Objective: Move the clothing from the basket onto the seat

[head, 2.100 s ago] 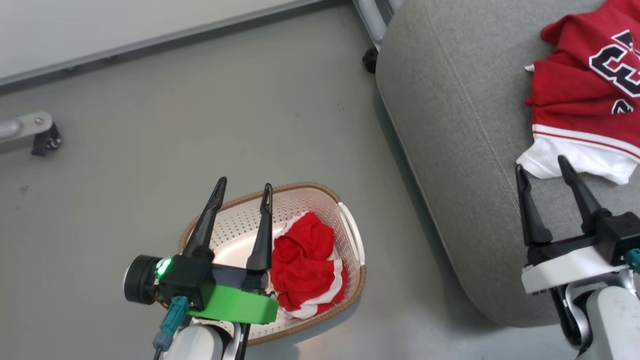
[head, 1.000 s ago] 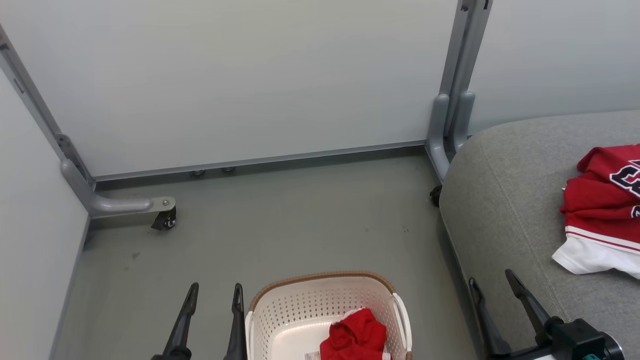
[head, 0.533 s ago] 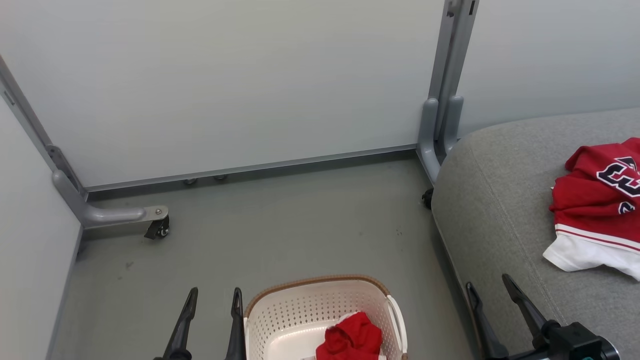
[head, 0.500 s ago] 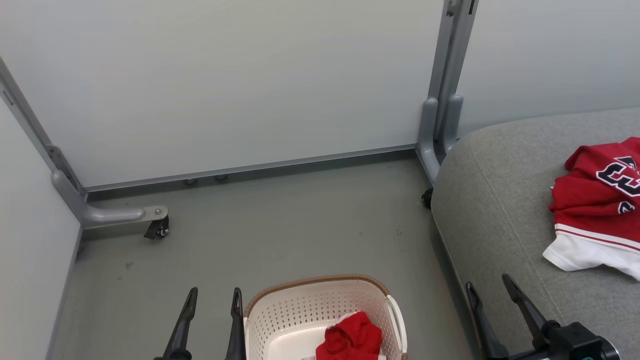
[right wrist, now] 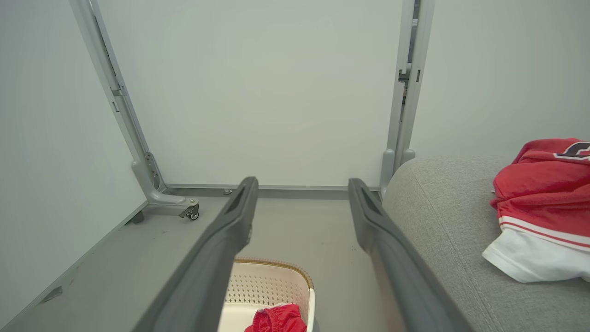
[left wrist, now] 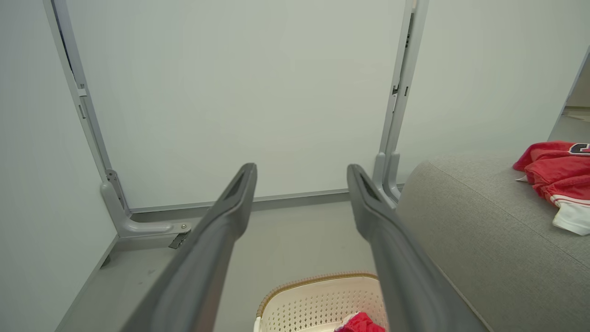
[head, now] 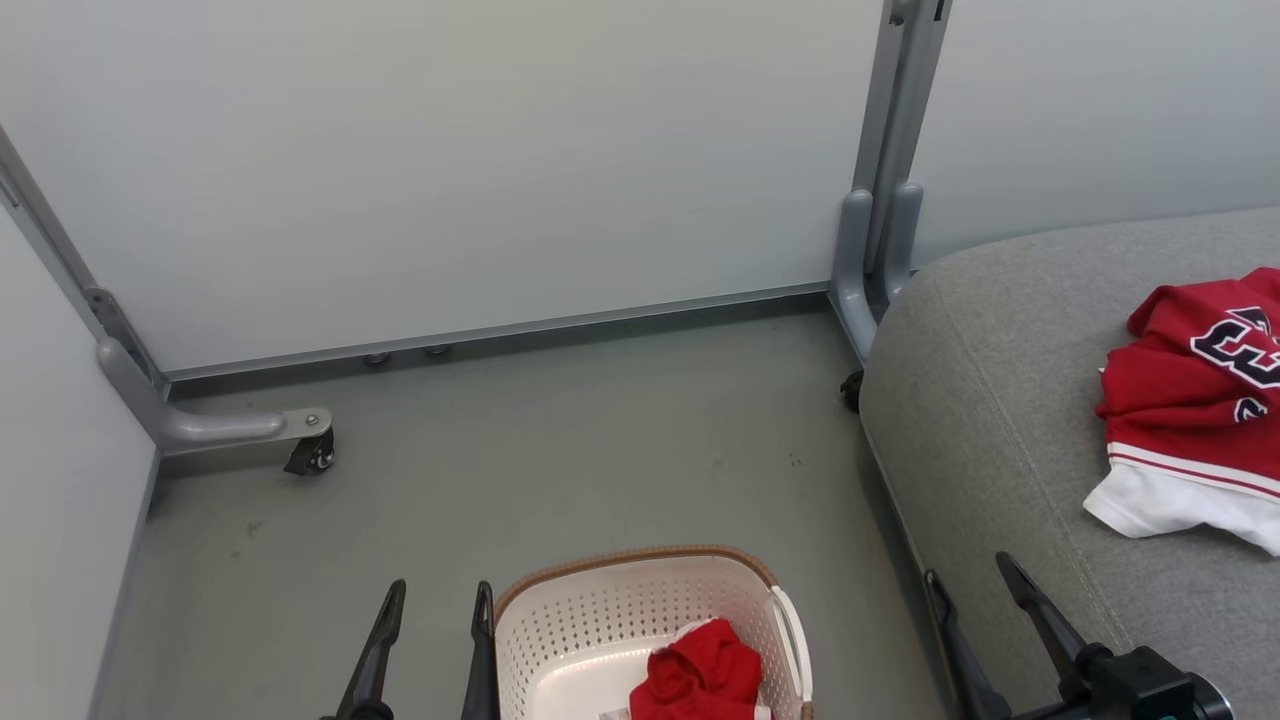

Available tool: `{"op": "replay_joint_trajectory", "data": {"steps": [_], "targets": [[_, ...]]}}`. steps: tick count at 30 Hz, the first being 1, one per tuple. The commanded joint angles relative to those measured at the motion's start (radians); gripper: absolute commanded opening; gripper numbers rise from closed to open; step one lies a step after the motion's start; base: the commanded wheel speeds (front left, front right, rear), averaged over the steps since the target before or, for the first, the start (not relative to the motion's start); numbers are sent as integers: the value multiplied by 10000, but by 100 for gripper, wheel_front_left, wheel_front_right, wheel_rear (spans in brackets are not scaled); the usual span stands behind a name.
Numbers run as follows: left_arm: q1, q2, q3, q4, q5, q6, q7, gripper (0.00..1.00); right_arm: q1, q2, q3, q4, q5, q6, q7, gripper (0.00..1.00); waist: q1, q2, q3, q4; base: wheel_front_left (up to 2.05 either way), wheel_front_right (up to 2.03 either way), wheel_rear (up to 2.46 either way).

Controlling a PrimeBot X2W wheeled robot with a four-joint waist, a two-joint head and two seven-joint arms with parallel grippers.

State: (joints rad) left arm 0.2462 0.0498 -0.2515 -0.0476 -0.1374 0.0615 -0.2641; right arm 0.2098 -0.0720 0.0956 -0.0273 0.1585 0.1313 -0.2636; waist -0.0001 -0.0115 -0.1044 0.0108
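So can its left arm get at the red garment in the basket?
Probably yes: the left gripper hangs open and empty just beside the basket, whose top is uncovered, and nothing lies over the red garment. It must swing right and dip.

In the head view the bottom edge cuts off the near half of the basket (head: 600,620), the red garment (head: 700,675) in it, and the left pincer (head: 441,590) below its fingers. The jersey (head: 1170,400) runs past the right edge, its numerals cut short. The right pincer (head: 965,566) is clipped at its body too.
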Motion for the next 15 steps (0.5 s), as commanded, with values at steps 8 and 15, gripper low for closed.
{"op": "replay_joint_trajectory", "data": {"steps": [8, 15], "targets": [[-85, 13, -46, 161, 55, 6, -2, 100, -84, -16, 57, 19, 123, -9, -15, 100, 1, 115, 174, -142, 0, 0, 0], [-324, 13, -118, 307, 71, -88, -2, 100, -255, -44, 120, -4, 178, -9, -15, 100, 1, 115, 698, -293, 0, 0, 0]]}}
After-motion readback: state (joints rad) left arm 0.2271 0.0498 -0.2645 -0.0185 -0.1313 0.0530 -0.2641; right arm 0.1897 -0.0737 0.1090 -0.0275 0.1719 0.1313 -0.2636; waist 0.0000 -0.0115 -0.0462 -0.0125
